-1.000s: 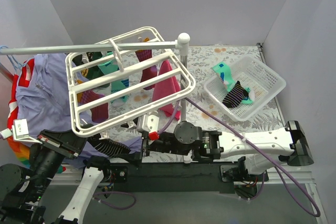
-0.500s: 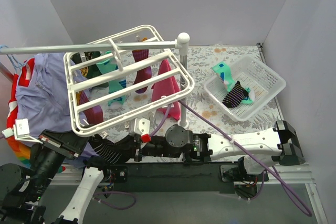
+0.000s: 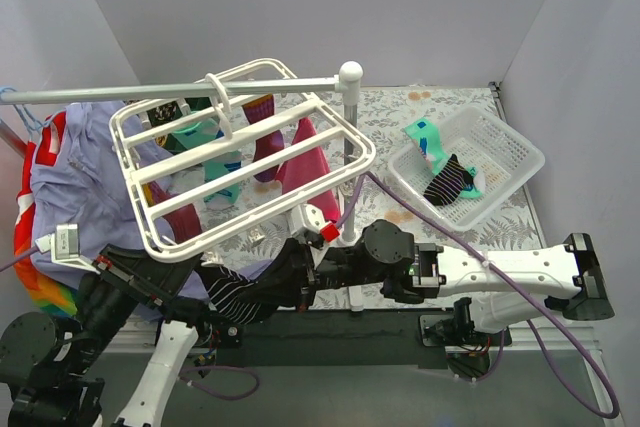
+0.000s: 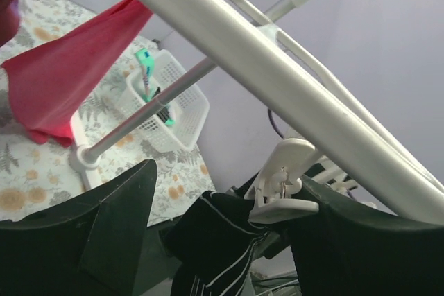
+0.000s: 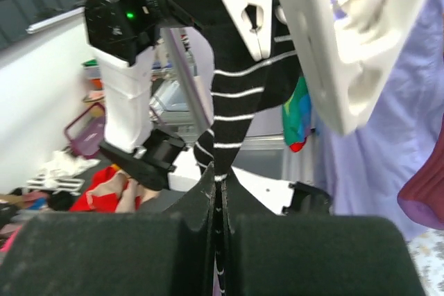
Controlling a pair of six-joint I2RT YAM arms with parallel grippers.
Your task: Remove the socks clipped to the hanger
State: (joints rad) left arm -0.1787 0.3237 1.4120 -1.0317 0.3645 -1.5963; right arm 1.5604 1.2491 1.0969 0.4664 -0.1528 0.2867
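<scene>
at the near edge of the table [image 3: 400, 112], just under the front bar of the hanger [image 4: 277, 60], the right gripper [image 5: 216, 202] was clenched on the lower part of the black striped sock [image 5: 236, 95], its pads pressed flat together with the fabric running up out of them. that low grip likely served to pull the sock downward, away from the white clip [image 5: 243, 5] that appeared to hold its top edge. beside it the left gripper [image 4: 225, 178] stood released, its fingers spread wide on either side of the same clip and, as far as could be seen, touching nothing. placed so, it seemed ready to squeeze the clip or steady it while the other arm tugged. the hanger above them hung tilted by its hook from the grey rail [image 3: 120, 94]. farther back, a magenta sock [image 3: 305, 162], a purple sock [image 3: 265, 147] and teal socks [image 3: 205, 132] hung between the crossbars, so most of the job remained. farthest right, the white basket [image 3: 520, 147] held a second striped sock [image 3: 450, 182] and a teal sock [image 3: 425, 137], presumably the drop-off place.
</scene>
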